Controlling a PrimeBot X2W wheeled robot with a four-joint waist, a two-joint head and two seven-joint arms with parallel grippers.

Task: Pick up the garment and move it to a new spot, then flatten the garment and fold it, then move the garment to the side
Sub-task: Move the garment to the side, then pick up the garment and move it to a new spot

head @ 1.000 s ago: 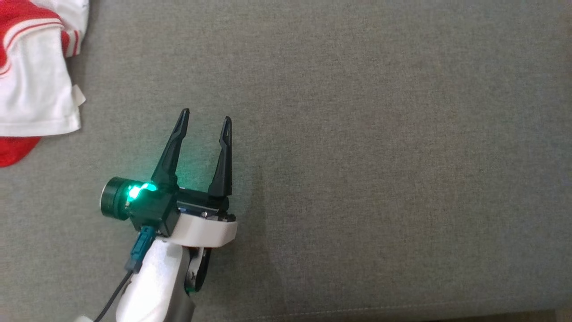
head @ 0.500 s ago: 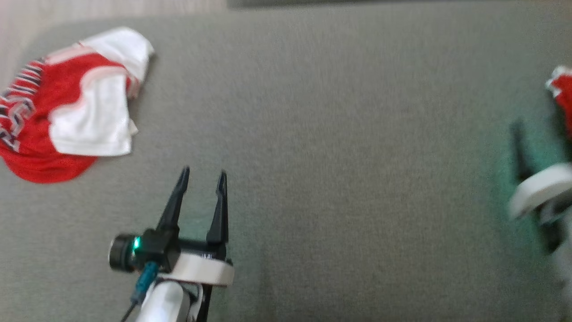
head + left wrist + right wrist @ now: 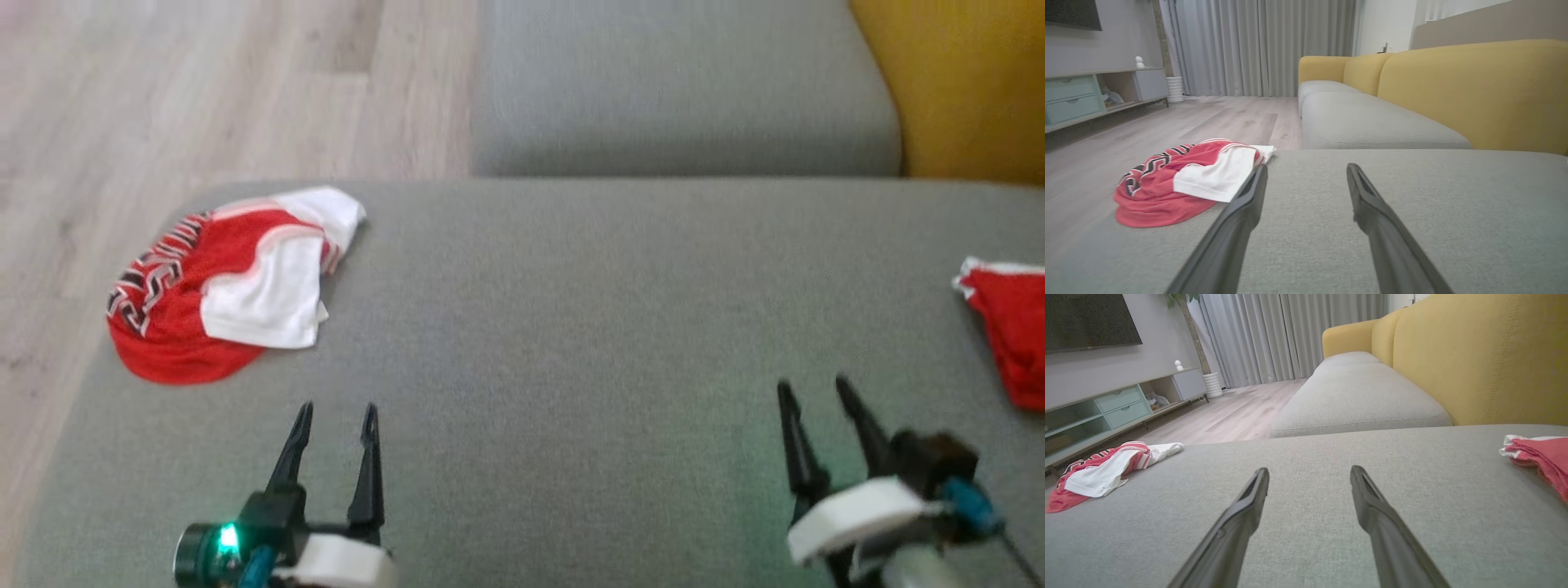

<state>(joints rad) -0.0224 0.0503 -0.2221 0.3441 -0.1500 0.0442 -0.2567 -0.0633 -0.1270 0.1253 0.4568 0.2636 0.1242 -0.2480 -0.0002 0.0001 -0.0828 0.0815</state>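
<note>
Two grippers stand over the grey cushion [image 3: 571,327], both with fingers pointing toward its far edge. The left gripper [image 3: 338,408] is at the lower left, jaws spread wide and holding nothing. The right gripper [image 3: 812,384] is at the lower right, jaws likewise wide apart and empty. Both wrist views show the fingers of each gripper well parted, with bare fabric between them.

The garment [image 3: 233,286], red and white with a zigzag band, lies crumpled at the cushion's far left rounded corner. It is ahead and to the left of the left gripper and apart from it. Its red hem reaches close to the left edge; whether it overhangs cannot be determined.

A second red cloth [image 3: 1008,327] with white trim lies at the right border of the head view, ahead and to the right of the right gripper and not touching it.

Between the two cloths the cushion surface is bare across its whole width. Beyond the far edge, the wooden floor [image 3: 204,82] lies to the left, a second seat cushion [image 3: 678,98] in the middle, and the yellow backrest [image 3: 971,82] to the right.
</note>
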